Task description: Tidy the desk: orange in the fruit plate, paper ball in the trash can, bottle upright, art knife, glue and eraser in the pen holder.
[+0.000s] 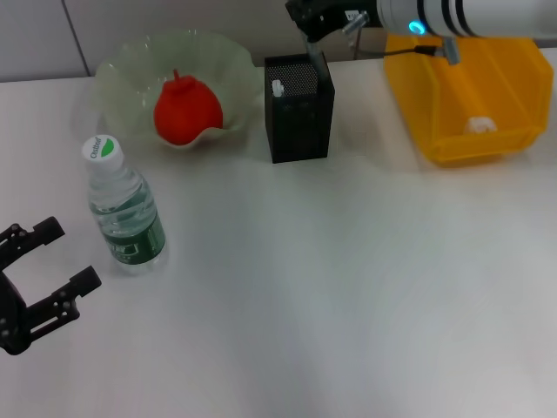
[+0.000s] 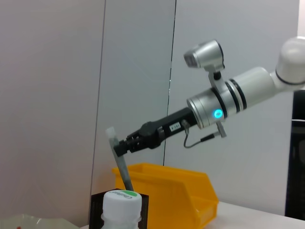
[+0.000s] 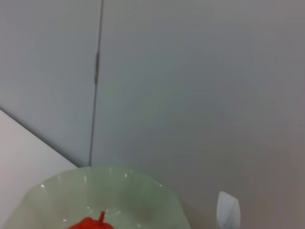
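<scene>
My right gripper (image 1: 310, 33) hangs over the black mesh pen holder (image 1: 298, 113), shut on a slim grey art knife (image 1: 319, 63) whose lower end dips into the holder. The left wrist view shows that gripper (image 2: 124, 147) pinching the art knife (image 2: 120, 164). A small white top (image 1: 278, 88) pokes up inside the holder; I cannot tell if it is the glue. The eraser is hidden. The orange (image 1: 186, 110) lies in the fruit plate (image 1: 130, 65). The paper ball (image 1: 480, 124) rests in the yellow trash can (image 1: 435, 96). The bottle (image 1: 124, 209) stands upright. Near the front left, my left gripper (image 1: 70, 254) is open.
The plate, holder and trash can line the back of the white desk, close to the wall. The bottle stands just right of my left gripper.
</scene>
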`<state>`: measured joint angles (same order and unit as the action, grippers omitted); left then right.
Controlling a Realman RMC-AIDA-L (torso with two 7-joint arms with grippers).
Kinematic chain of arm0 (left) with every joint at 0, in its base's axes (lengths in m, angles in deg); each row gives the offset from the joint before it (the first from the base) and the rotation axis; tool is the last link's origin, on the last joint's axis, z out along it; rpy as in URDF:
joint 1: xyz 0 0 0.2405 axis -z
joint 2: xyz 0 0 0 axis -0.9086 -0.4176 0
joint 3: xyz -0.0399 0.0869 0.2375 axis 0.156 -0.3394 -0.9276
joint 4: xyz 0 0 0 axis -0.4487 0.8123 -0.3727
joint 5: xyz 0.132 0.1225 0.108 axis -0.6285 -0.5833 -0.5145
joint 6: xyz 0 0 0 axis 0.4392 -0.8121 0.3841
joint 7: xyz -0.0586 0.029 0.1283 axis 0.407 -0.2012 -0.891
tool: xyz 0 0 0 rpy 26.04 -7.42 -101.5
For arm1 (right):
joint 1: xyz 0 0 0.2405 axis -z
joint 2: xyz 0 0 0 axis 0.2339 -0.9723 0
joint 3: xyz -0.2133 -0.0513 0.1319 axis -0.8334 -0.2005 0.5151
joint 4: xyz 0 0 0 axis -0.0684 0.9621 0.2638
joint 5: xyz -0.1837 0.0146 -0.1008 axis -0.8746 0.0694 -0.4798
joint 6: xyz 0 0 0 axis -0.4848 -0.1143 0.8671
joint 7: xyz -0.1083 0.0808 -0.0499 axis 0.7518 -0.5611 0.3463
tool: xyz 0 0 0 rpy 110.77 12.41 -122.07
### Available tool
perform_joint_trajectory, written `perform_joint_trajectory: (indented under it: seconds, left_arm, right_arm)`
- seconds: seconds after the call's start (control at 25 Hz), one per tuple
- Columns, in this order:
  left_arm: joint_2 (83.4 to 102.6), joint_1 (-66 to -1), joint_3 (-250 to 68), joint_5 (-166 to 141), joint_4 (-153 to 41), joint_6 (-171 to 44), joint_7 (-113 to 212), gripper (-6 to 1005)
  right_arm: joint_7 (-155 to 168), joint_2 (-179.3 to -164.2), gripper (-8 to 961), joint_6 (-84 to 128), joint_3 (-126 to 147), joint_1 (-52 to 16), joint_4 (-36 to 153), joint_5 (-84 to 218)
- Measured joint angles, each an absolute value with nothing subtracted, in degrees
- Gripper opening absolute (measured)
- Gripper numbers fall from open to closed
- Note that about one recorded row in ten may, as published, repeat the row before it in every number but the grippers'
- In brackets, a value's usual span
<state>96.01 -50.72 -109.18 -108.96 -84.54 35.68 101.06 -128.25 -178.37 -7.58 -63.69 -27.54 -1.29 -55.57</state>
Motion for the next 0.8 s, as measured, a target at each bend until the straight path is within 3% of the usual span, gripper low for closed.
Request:
perform_joint_trajectory:
  seconds: [0.8]
  left_arm:
    - [96.09, -50.30, -109.01, -109.15, -84.54, 34.34, 100.80, 785]
  right_arm:
    - [-125.20, -178.47, 292, 6.28, -74.70, -25.44, 4.87, -48.33]
